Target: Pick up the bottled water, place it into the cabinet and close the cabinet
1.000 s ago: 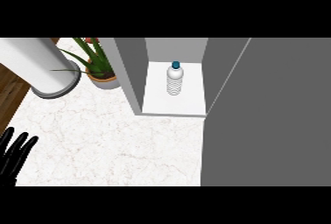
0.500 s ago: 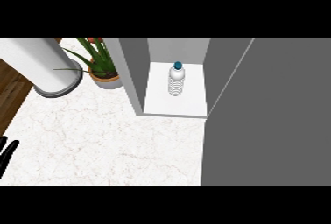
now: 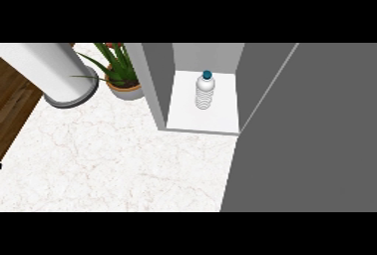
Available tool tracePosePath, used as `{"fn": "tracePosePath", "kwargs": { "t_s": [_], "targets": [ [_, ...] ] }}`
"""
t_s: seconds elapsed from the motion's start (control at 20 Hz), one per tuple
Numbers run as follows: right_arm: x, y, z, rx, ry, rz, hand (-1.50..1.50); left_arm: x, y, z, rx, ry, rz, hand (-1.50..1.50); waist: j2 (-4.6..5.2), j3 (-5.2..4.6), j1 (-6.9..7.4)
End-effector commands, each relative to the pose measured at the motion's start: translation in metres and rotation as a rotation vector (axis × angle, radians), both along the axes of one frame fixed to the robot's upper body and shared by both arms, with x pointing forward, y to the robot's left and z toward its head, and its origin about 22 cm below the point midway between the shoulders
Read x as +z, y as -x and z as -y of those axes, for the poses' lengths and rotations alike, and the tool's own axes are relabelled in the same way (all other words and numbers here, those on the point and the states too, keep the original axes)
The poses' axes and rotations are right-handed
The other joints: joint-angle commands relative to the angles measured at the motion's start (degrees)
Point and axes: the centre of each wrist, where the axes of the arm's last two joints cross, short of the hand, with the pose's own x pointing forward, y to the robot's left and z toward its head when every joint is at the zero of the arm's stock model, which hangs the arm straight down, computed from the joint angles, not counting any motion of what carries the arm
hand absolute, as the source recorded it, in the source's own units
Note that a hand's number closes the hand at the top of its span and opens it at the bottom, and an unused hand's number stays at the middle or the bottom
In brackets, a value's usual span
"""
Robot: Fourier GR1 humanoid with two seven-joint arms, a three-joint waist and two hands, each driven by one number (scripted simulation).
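The bottled water (image 3: 205, 92), clear and ribbed with a blue cap, stands upright on the white floor of the grey cabinet (image 3: 158, 84), near its middle. The cabinet's grey door (image 3: 309, 134) fills the right side of the head view, swung across in front with its edge running diagonally from the upper middle down to the lower middle. Neither hand shows clearly; only a tiny dark sliver sits at the left edge.
A tall white cylinder (image 3: 52, 69) stands at the upper left on the marble counter (image 3: 117, 164). A potted plant (image 3: 121, 74) with green leaves sits between it and the cabinet's left wall. Brown wooden floor shows past the counter's left edge.
The left hand, seen at the lower left edge a second ago, has slid out of view to the left. The bottle has stayed in place.
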Motion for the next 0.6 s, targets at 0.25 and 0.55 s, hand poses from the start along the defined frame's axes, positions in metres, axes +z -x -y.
{"fn": "tracePosePath", "kwargs": {
  "t_s": [0.25,0.55],
  "targets": [
    [0.04,-0.008,-0.051,-0.068,0.007,0.097,1.5,0.01,0.004,-0.016,-0.02,0.001,0.012,-1.5,0.38,0.26,1.1],
    [0.053,-0.024,-0.118,-0.007,0.065,0.053,1.5,0.013,0.008,-0.033,-0.037,-0.005,0.022,-1.5,1.22,0.41,3.17]
  ]
}}
